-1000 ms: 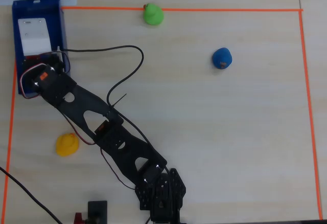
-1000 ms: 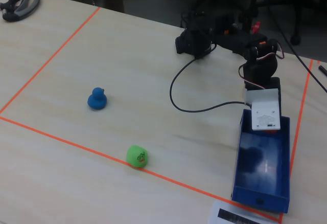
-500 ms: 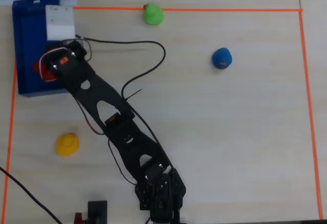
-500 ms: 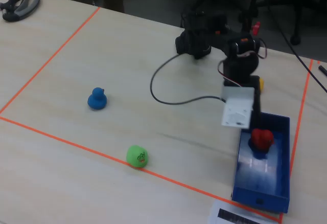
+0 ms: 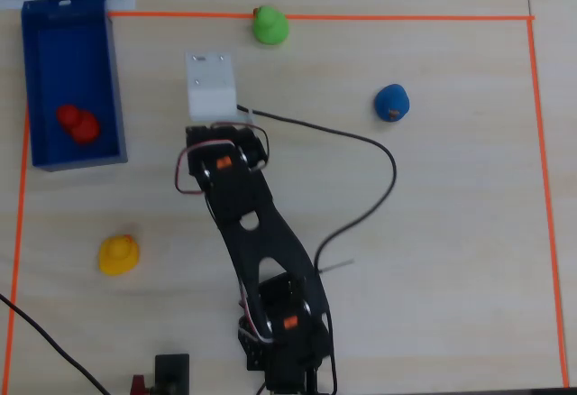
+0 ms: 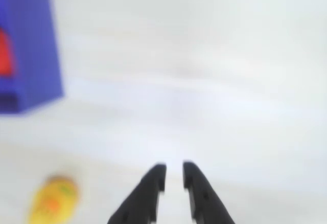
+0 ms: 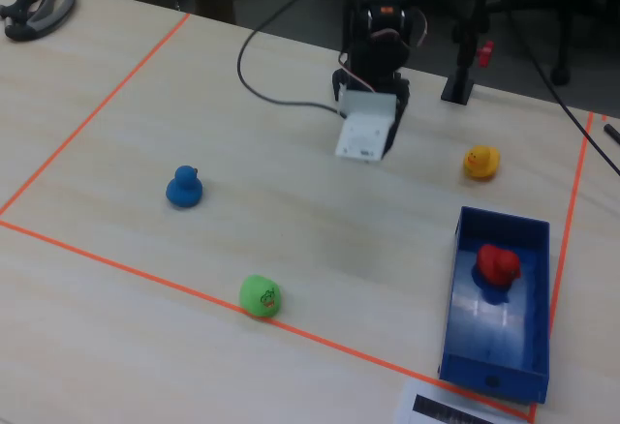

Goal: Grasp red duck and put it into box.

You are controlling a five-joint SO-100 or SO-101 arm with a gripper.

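The red duck point(image 5: 77, 122) lies inside the deep-blue box point(image 5: 115, 79) at the left of the overhead view. In the fixed view the duck point(image 7: 497, 263) sits in the far half of the box point(image 7: 499, 366). The wrist view shows a sliver of the duck point(image 6: 4, 55) behind the box wall point(image 6: 36, 55) at the upper left. My gripper point(image 6: 174, 170) is empty over bare table to the right of the box, its jaws a narrow gap apart. In the overhead view the white wrist housing point(image 5: 212, 84) hides the fingers.
A yellow duck point(image 5: 118, 254) stands below the box and shows blurred in the wrist view point(image 6: 52, 198). A green duck point(image 5: 270, 25) sits on the orange tape line. A blue duck point(image 5: 392, 102) is at the right. A black cable point(image 5: 379, 151) loops beside the arm.
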